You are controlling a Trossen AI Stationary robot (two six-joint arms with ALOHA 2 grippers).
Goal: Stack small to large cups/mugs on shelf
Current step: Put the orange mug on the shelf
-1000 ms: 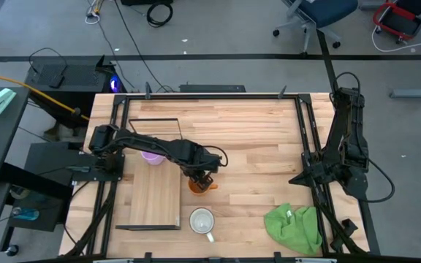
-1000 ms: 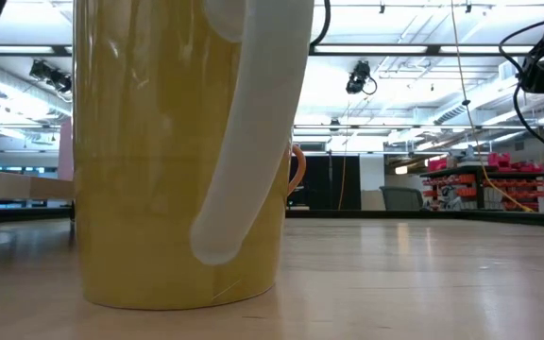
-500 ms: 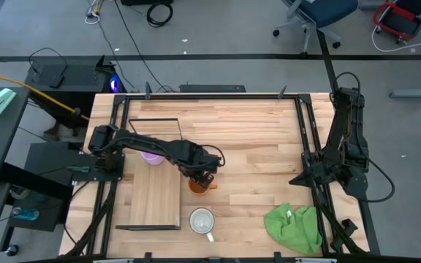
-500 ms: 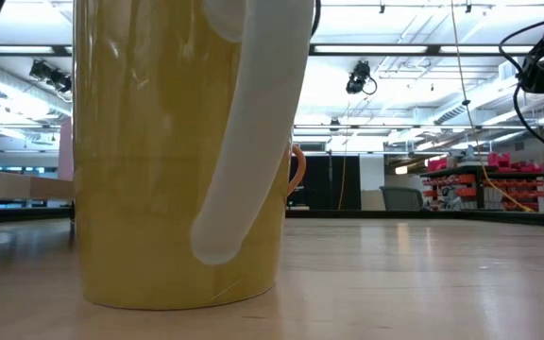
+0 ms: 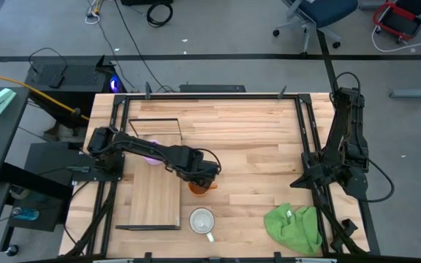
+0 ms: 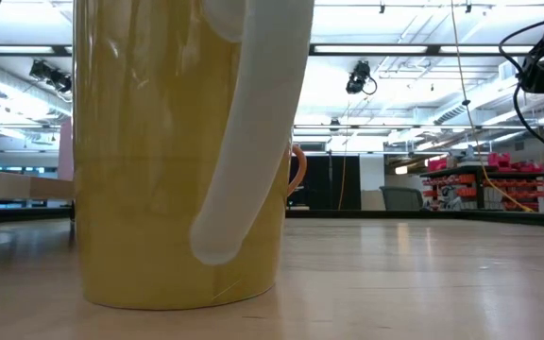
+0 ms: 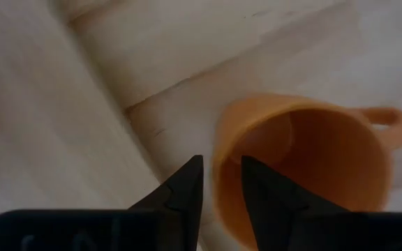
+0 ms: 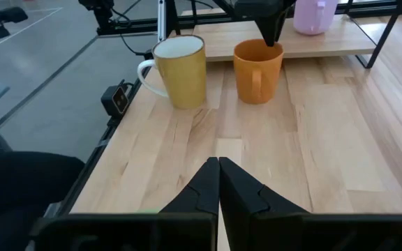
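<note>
Left claw [image 7: 218, 183] straddles the orange mug's [image 7: 313, 164] rim, fingers slightly apart; yellow mug [image 8: 181, 70] stands beside.

Left gripper [image 7: 220, 183] slightly parted; right gripper [image 8: 218, 183] closed, parked.

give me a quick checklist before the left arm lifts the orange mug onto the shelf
1. Left gripper fingers straddle the rim of the orange mug, one inside, one outside: ok.
2. Fingers clamped on the rim: cannot tell; a gap still shows.
3. Orange mug upright on the table: ok.
4. Purple mug already on the shelf: ok.
5. Yellow-sided mug with white interior stands apart from the orange mug: ok.
6. Right gripper parked away, fingers shut: ok.
</note>
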